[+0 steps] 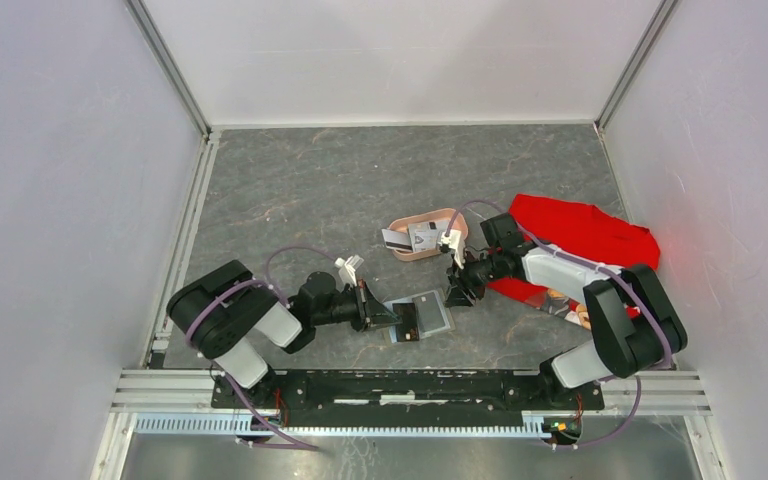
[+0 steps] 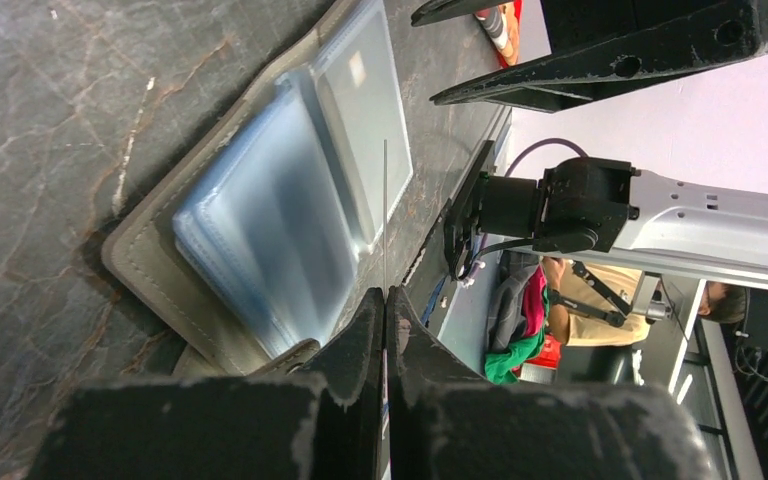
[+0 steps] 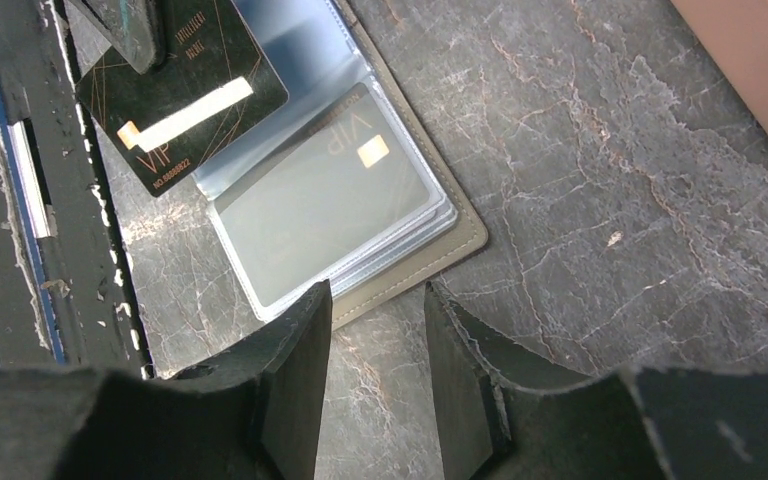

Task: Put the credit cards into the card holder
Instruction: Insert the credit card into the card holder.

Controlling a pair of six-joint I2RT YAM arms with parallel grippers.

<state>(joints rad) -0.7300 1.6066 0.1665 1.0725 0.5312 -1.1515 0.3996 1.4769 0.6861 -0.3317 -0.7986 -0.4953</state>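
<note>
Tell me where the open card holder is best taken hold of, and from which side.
Probably the bare olive border of the card holder, on the panel nearer the right arm, coming in low from that side. It lies open and flat, and the left gripper holds a black card over the other panel.

On the black card (image 3: 185,95), "VIP" is printed in gold above a line beginning "NO.", whose digits cannot be read with certainty. Small lettering near its upper edge is illegible. "VIP" is also faintly discerned on the grey card (image 3: 330,205) sleeved in the card holder (image 3: 460,235).
</note>
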